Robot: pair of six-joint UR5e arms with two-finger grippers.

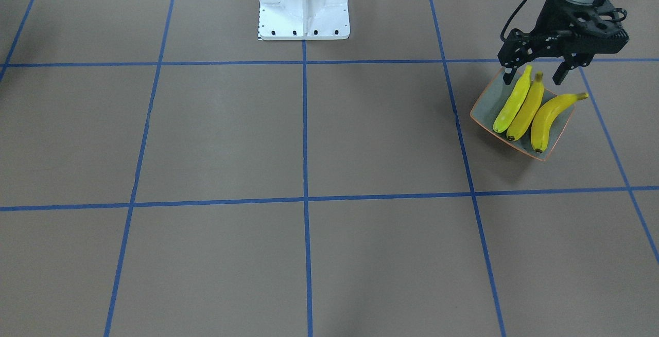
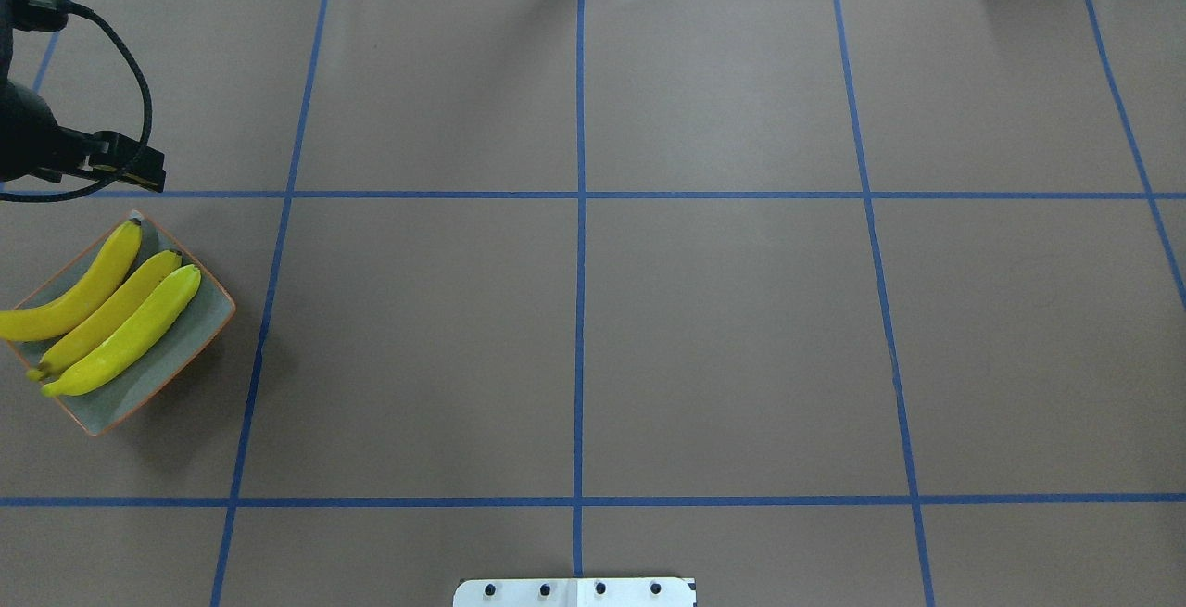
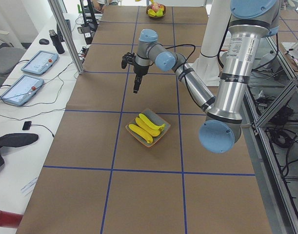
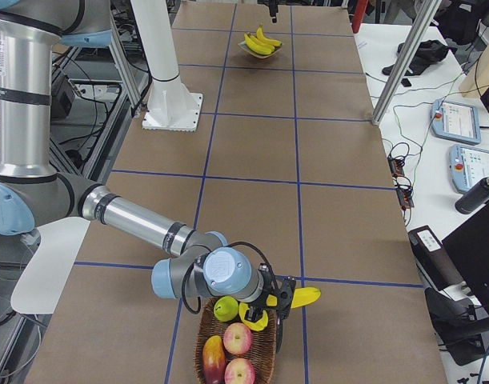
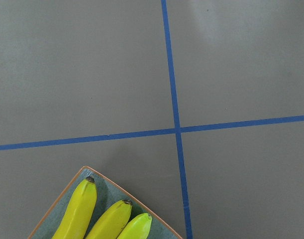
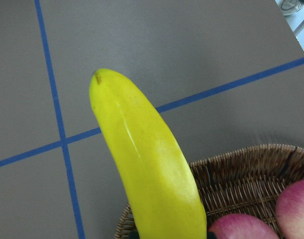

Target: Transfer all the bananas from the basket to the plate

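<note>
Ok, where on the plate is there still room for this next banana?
One bare strip: between the pale banana and the plate's rim toward the table's centre. The other side is crowded; the outer banana overhangs the rim.

Looking down on a long table (image 2: 723, 338) lying under flat brown paper and catching soft, even light with only faint shadows. Marking it off into large squares with blue tape (image 2: 580, 310). Flanking it along one long side with a white desk (image 3: 17, 109), carrying two blue-edged tablets (image 3: 40, 62) and a dark bottle (image 3: 58, 41). Standing a metal post (image 3: 66, 34) between desk and table. Showing a grey chair (image 3: 3, 54) just beyond the desk and a black cloth (image 3: 14, 140) lying at its near end.
</note>
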